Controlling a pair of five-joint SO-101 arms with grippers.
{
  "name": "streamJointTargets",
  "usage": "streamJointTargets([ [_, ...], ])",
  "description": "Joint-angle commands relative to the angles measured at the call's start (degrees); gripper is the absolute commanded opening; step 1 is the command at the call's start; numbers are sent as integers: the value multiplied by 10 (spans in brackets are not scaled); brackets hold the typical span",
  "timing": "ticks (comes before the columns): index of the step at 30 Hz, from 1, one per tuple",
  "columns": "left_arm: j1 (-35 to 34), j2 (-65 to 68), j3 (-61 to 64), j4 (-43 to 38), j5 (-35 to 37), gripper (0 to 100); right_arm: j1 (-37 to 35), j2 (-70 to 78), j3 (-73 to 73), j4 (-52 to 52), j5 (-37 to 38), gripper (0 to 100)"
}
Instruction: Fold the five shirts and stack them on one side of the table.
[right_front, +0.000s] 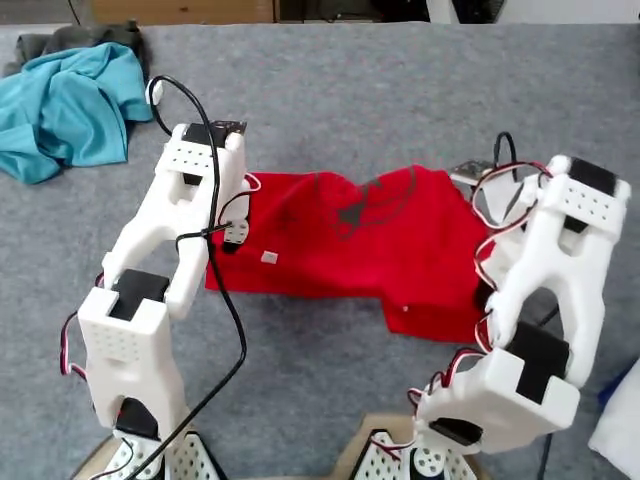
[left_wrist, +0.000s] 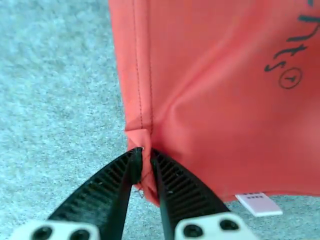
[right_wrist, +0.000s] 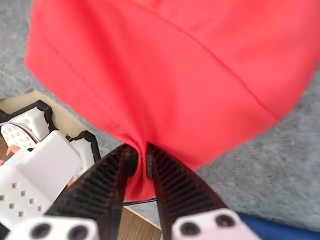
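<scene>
A red shirt (right_front: 350, 250) with a dark print lies spread across the middle of the grey table, held at both ends. In the left wrist view my left gripper (left_wrist: 145, 160) is shut on a hemmed corner of the red shirt (left_wrist: 215, 95), with a white label (left_wrist: 257, 203) near its edge. In the high view the left arm (right_front: 190, 210) sits over the shirt's left end. My right gripper (right_wrist: 139, 159) is shut on a bunched fold of the red shirt (right_wrist: 170, 70), which hangs lifted above the table. The right arm (right_front: 555, 250) stands at the shirt's right end.
A crumpled teal shirt (right_front: 70, 105) lies at the far left with a dark grey garment (right_front: 80, 38) behind it. A white cloth (right_front: 620, 425) and a bit of blue cloth (right_front: 612, 390) show at the right edge. The wooden arm bases (right_front: 380, 455) stand at the near edge.
</scene>
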Motion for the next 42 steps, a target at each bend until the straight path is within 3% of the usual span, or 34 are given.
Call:
streamJointTargets([
  [1,4,-7,1,-3,-2,19,27,-35,1,7,12,5],
  [12,4,-7,1,1,-4,29,46,-33,28,3,39,6],
  [17,4,-7,1,23,-4,171,48,-36,58,-22,50,13],
  [23,3,-8,-2,25,-4,195,46,-37,63,-29,47,178],
  [33,-2,-7,-114,36,16,195,45,-61,24,0,60,190],
  [36,-2,-7,-155,8,48,195,12,-70,-12,-11,54,189],
  [42,-2,-5,-166,-85,105,195,-68,-25,-117,-96,-29,188],
])
